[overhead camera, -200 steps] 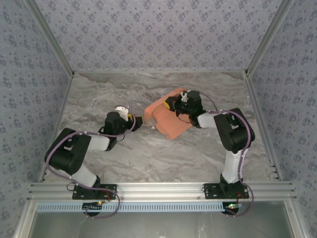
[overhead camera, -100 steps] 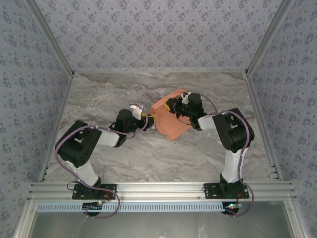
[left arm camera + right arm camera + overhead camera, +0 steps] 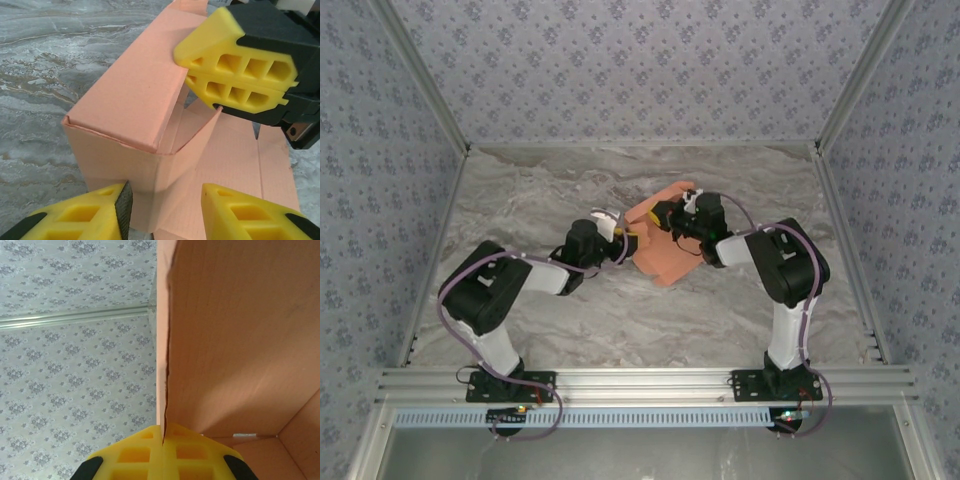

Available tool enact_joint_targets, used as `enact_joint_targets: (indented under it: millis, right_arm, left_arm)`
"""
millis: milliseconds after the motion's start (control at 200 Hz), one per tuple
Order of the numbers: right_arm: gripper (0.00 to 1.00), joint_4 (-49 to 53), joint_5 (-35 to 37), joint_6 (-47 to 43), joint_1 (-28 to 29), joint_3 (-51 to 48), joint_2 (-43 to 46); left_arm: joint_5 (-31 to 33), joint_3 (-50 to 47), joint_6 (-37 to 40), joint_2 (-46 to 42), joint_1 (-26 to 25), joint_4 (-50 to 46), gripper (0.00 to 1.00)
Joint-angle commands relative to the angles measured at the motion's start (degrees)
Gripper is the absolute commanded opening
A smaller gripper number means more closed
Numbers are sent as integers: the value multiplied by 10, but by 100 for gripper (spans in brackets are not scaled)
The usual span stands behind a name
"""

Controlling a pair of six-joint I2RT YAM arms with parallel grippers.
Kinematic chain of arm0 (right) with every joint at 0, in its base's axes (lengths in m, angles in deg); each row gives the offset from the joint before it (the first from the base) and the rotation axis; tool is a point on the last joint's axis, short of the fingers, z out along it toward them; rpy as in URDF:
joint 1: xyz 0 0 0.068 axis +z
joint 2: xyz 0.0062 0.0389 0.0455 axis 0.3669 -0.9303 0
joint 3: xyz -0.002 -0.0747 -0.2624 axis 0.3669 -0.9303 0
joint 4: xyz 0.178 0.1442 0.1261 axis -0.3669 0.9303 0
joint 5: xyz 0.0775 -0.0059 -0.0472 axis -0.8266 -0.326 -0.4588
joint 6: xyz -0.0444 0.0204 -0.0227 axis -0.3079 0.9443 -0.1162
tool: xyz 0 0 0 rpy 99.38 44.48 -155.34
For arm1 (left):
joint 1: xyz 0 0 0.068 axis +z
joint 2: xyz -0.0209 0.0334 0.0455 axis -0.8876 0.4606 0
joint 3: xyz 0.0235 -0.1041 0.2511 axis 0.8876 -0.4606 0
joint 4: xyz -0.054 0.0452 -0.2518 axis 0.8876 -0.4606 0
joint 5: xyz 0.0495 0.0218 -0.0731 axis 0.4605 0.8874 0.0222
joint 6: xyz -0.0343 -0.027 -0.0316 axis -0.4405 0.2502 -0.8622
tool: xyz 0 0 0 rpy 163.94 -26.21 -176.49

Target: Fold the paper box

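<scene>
Straddling the near end of the paper box (image 3: 130, 100), the left gripper (image 3: 165, 220) has its jaws apart, with the box's upright corner between them. One finger is just beside the end wall, and I cannot tell whether it touches. The box lies straight ahead of this gripper, its long axis running away from it toward the far side of the marble table (image 3: 520, 200).

The right gripper (image 3: 163, 440) has its jaws together, pinching the edge of a raised side panel. The half-formed box sits mid-table between the two arms, and both are about equally near it.

Any closing of the near end probably falls to the left arm. The right gripper's fingers hang over the open side and may crowd that move. Patterned walls stand well apart.
</scene>
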Motion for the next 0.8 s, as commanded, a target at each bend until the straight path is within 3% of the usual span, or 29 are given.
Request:
enact_joint_targets:
  millis: [0, 165, 330, 495, 665, 794]
  right_arm:
    - [3, 4, 12, 12, 10, -18, -12]
    - [3, -15, 34, 27, 19, -39, -8]
    - [3, -42, 47, 45, 29, -54, -6]
    - [3, -49, 40, 38, 27, -59, -10]
    - [3, -61, 21, 28, 25, -59, -11]
    - [4, -56, 6, 16, 24, -56, -10]
  left_arm:
    - [41, 21, 20, 17, -8, -16, 41]
    - [96, 30, 22, 36, -17, -23, 40]
    - [124, 35, 17, 60, -29, -6, 53]
    - [145, 33, 22, 67, -26, 12, 58]
    - [137, 36, 35, 61, -12, 13, 64]
    - [114, 43, 52, 63, -6, 18, 79]
